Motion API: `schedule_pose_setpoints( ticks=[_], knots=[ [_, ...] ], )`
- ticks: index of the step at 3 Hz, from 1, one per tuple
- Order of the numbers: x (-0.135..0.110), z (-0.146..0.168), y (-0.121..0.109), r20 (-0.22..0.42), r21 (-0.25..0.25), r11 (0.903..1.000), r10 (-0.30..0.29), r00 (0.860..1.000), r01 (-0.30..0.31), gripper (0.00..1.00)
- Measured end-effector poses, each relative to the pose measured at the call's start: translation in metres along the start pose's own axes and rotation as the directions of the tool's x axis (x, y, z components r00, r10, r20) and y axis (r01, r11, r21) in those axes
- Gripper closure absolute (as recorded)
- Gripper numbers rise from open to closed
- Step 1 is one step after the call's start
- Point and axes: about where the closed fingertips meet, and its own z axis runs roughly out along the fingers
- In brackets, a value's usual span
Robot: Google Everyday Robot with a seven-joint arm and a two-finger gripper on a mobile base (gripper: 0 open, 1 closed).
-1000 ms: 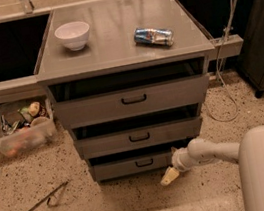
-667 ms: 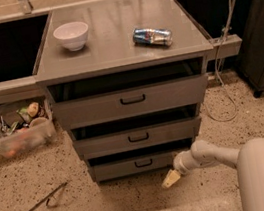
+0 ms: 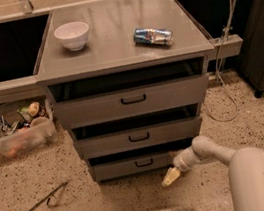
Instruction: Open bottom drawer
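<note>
Change since the earlier frame is barely seen: the bottom drawer (image 3: 118, 169) is left as before, lowest in the cabinet (image 3: 121, 43), and the gripper (image 3: 171, 177) is kept just off the drawer's right front corner. The drawer's grey front is marked by a small black loop handle (image 3: 144, 162) at its middle and a dark gap along its top. The pale arm (image 3: 208, 149) is brought in from the drawer's right, angled down, its fingers (image 3: 168, 180) held wide open on nothing.

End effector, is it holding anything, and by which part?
Nothing is held. The end effector sits low, below and right of the handle on the bottom drawer, apart from it.
</note>
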Motion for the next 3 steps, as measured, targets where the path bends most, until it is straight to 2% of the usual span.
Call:
schedule_pose_setpoints(
  ticks=[1, 2, 3],
  knots=[
    [-0.005, 0.007, -0.002, 0.007, 0.039, 0.9990, -0.022, 1.000, 0.022, 0.00],
    [-0.014, 0.017, -0.015, 0.054, 0.133, 0.9887, -0.077, 0.996, 0.070, 0.00],
    [-0.030, 0.025, -0.026, 0.087, 0.213, 0.9694, -0.144, 0.986, 0.123, 0.00]
  ],
)
